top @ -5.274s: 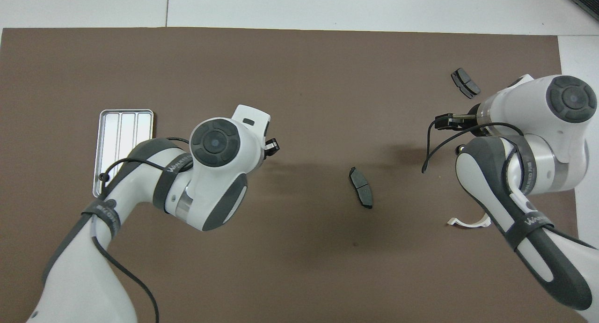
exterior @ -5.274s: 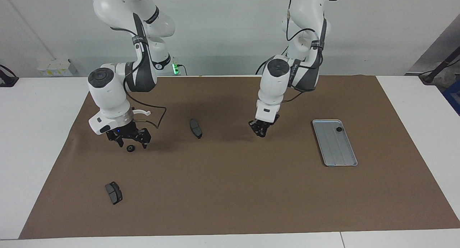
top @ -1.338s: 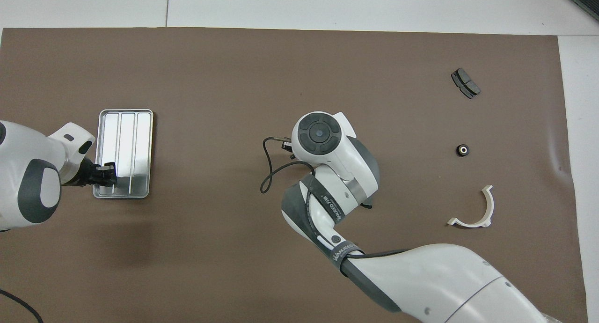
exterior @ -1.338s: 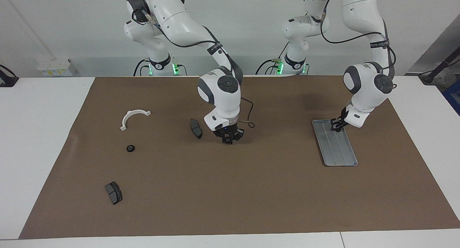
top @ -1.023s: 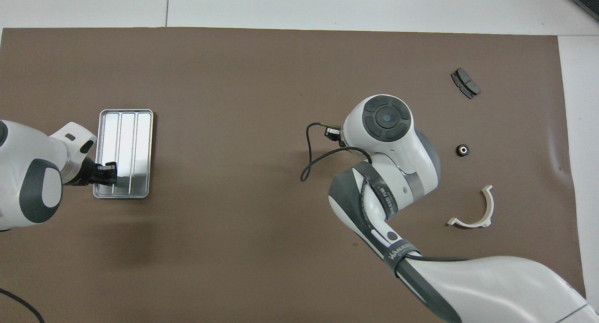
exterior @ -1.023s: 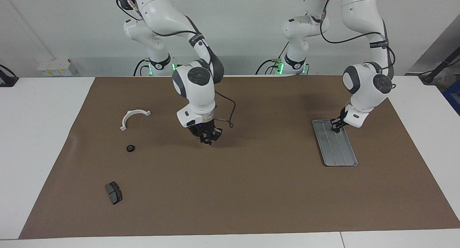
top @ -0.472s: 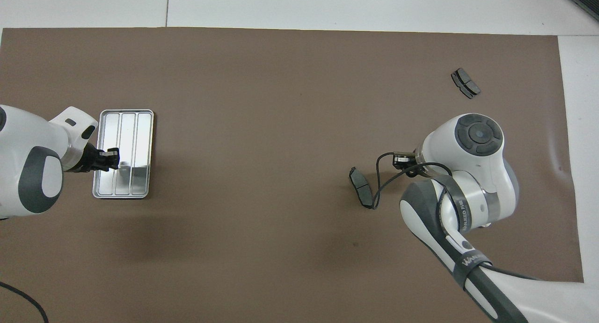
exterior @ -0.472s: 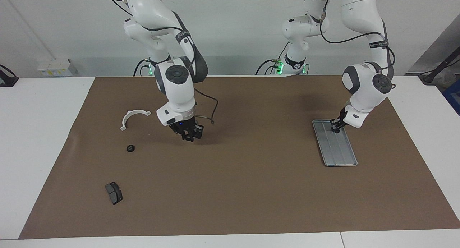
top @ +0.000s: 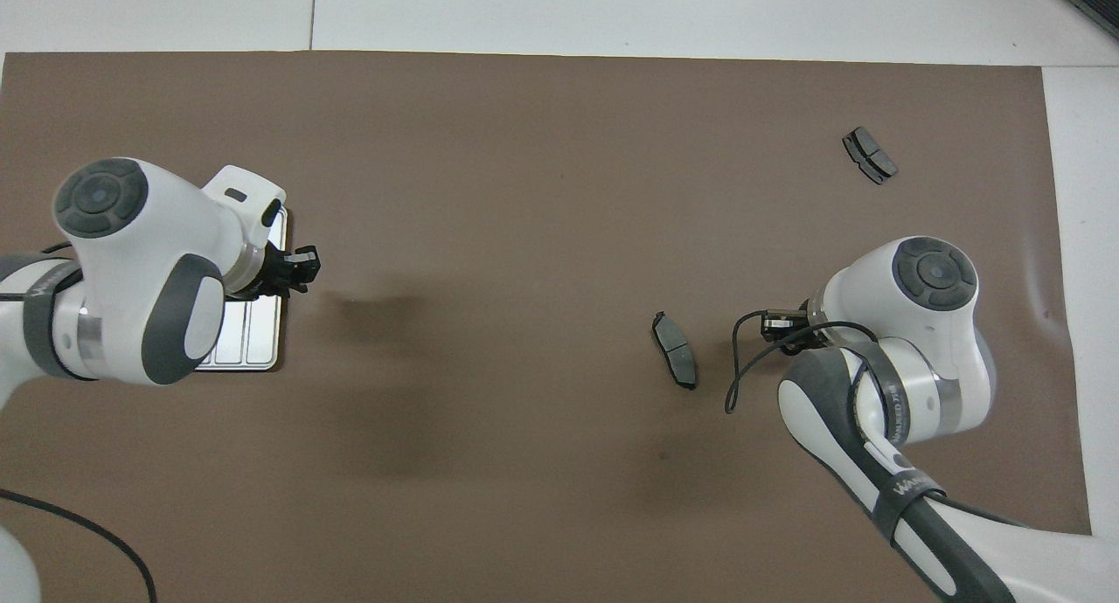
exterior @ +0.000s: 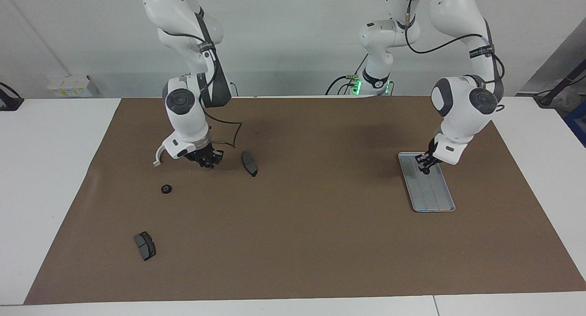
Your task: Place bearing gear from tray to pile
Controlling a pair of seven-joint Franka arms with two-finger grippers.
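The silver tray [exterior: 434, 198] lies toward the left arm's end of the mat; in the overhead view only a corner of it [top: 253, 339] shows under the left arm. My left gripper [exterior: 422, 168] [top: 304, 265] is raised over the tray's end nearer the robots, shut on a small black bearing gear [exterior: 425, 170]. The pile lies toward the right arm's end: a white half-ring bracket [exterior: 158, 157], two brake pads [exterior: 249, 163] [exterior: 145, 245] and another black gear [exterior: 166, 188]. My right gripper [exterior: 208, 161] [top: 781, 328] hangs over the mat between the bracket and a brake pad [top: 675, 350].
A brown mat [exterior: 293, 242] covers the white table. The second brake pad [top: 869, 155] lies farther from the robots. In the overhead view the right arm hides the bracket and the gear on the mat.
My right arm has swung from the mat's middle toward the bracket. My left gripper has risen off the tray with the gear and shifted toward the mat's middle.
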